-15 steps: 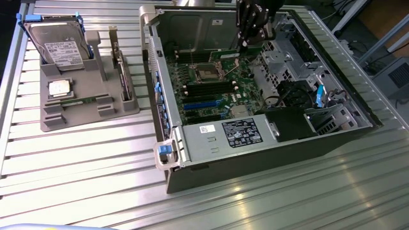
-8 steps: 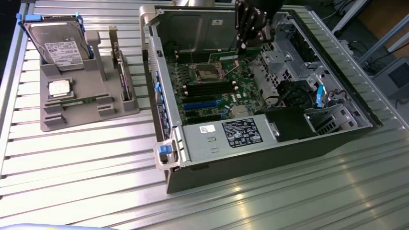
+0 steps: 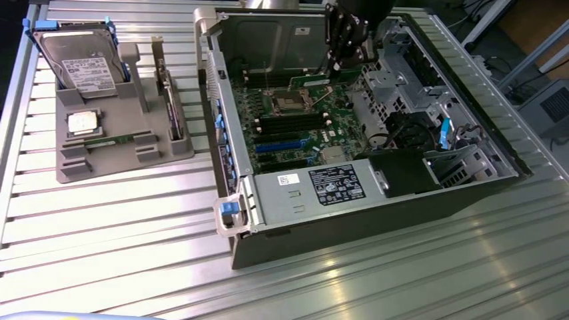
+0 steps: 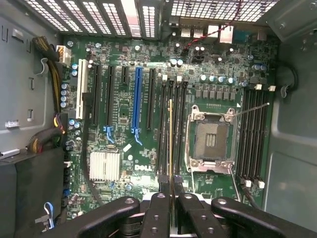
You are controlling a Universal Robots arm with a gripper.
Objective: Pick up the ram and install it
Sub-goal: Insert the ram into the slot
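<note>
Gripper [image 4: 171,191] fingers clamped on ram [image 4: 171,144], held edge-on above motherboard [image 4: 124,119] memory slots beside the empty processor socket [image 4: 210,139]. Judgement: align stick with slot, keep it vertical, press evenly.

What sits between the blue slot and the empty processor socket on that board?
In the wrist view, black slots lie between the blue slot and the socket, and the ram held edge-on by the gripper.
</note>
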